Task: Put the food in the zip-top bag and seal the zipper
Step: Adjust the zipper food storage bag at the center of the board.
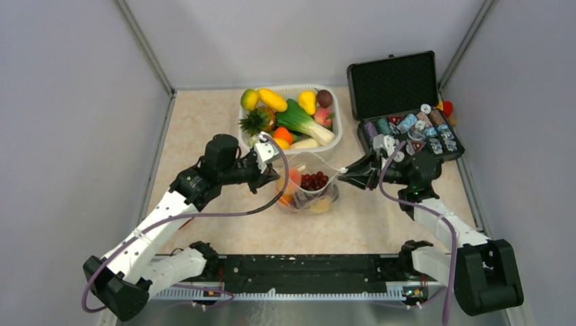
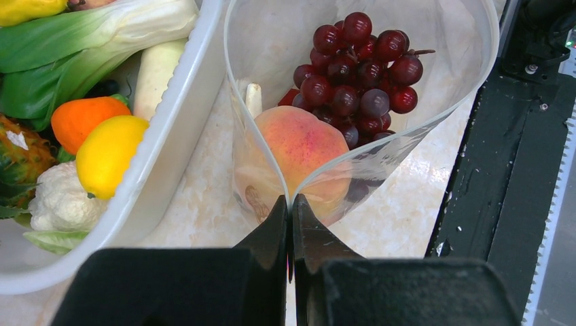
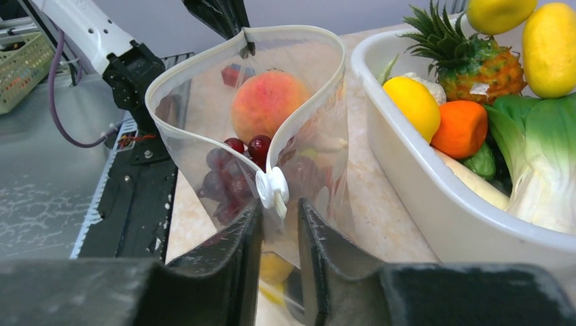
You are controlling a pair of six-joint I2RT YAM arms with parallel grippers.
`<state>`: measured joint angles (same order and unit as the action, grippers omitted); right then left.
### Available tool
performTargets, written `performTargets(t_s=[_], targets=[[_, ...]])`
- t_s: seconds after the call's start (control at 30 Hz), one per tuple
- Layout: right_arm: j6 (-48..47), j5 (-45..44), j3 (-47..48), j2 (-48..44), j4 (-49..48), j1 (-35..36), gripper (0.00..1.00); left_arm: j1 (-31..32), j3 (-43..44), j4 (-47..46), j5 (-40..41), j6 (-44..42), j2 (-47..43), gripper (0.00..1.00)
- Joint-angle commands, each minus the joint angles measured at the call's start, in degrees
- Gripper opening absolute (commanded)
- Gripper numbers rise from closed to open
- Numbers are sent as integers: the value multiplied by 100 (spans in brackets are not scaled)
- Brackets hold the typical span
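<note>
The clear zip-top bag (image 1: 309, 193) stands in mid-table, its mouth stretched open between both grippers. Inside are a peach (image 2: 302, 146), dark grapes (image 2: 356, 75) and something yellow (image 3: 275, 268) at the bottom. My left gripper (image 1: 275, 178) is shut on the bag's left end, jaws pinched on the rim (image 2: 291, 200). My right gripper (image 1: 342, 178) is at the right end. Its jaws (image 3: 280, 204) stand narrowly apart around the zipper's white slider (image 3: 272, 188). The whitish zipper (image 3: 204, 139) rings the open mouth.
A white tub (image 1: 337, 136) of toy fruit and vegetables stands just behind the bag, and its rim shows in the left wrist view (image 2: 170, 156). An open black case (image 1: 401, 81) of chips sits at the back right. A black rail (image 1: 306, 272) runs along the near edge.
</note>
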<state>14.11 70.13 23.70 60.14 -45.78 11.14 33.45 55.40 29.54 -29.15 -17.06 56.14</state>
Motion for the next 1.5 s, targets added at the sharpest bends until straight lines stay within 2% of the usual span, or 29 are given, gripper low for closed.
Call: performTargets(t_s=[0.0,0.07,0.2,0.4,0.57,0.77,0.87,0.9,0.93,0.97,1.03,1.1,1.17,1.3,1.47], targets=[[-172,104,137,-235,-141,50,35,-11,16,-332,-143,-17,-8,0],[-214,59,128,-301,-69,56,40,-14,24,-334,-147,-13,7,0],[-226,-52,179,-250,-1,138,39,-14,24,-331,-149,-10,13,0],[-376,-320,161,-66,120,346,28,-13,33,-318,-148,-8,22,0],[-186,-524,69,-147,-297,360,9,-14,24,-298,-153,-16,15,0],[-335,-483,86,-178,45,355,0,-12,52,-283,-52,21,9,0],[-386,-585,56,-253,284,357,0,-7,100,-319,374,196,-11,11],[-390,-617,51,-284,334,362,0,-10,121,-332,510,233,-33,29],[-398,-720,46,-333,446,358,0,-14,149,-360,661,313,-69,56],[-414,-796,38,-395,525,359,0,-14,200,-377,770,417,-110,71],[-478,-856,32,-496,688,362,0,-14,322,-443,737,555,-209,78],[-550,-902,36,-598,832,354,0,-10,405,-721,510,776,-307,92],[-600,-953,44,-678,942,357,0,-14,564,-985,174,1027,-283,98],[-610,-1016,66,-748,1023,383,0,220,1131,-1477,-588,1574,207,98],[-617,-1127,52,-751,1026,473,0,1351,2174,-768,-53,670,1240,98]])
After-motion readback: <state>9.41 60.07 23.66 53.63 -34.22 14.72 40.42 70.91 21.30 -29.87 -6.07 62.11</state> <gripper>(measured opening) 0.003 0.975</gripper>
